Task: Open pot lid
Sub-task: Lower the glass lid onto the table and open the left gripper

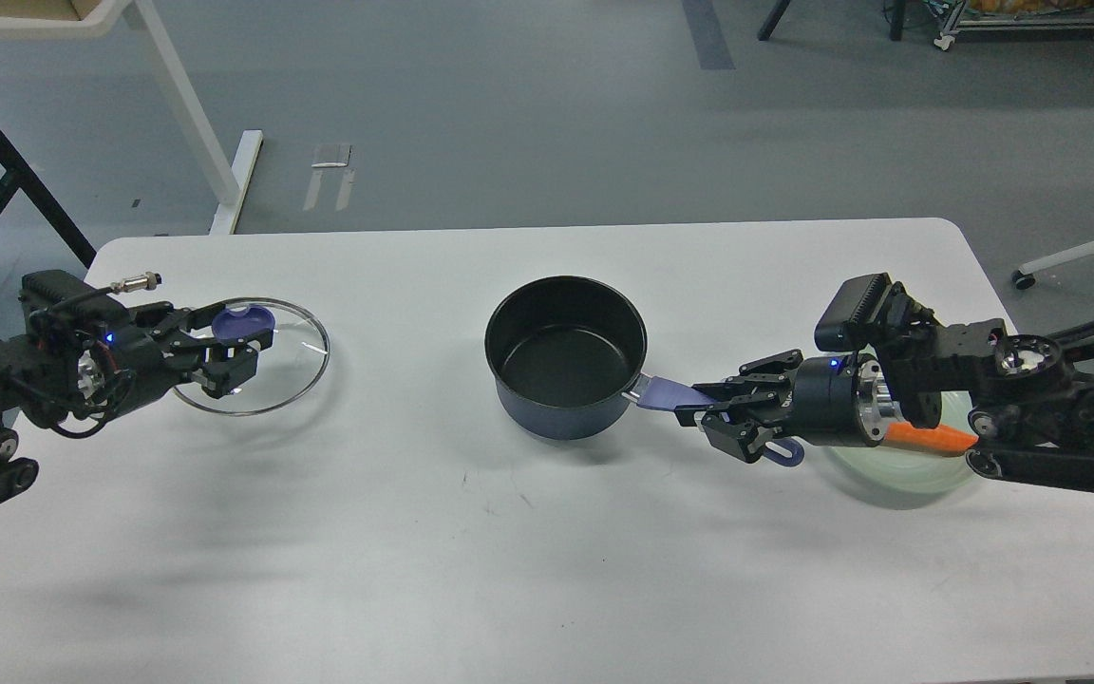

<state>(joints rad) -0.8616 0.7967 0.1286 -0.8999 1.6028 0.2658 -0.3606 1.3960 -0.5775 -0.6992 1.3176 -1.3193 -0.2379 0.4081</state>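
A dark blue pot (566,356) stands uncovered at the middle of the white table (509,551), its purple handle (666,391) pointing right. My right gripper (727,413) is shut on that handle. The glass lid (291,366) with a purple knob (241,323) is at the far left, low over the table. My left gripper (224,353) is shut on the knob.
A pale green plate (898,470) with an orange carrot (932,437) sits under my right arm at the table's right end. A white table leg and a black frame stand on the floor beyond the table's far left corner.
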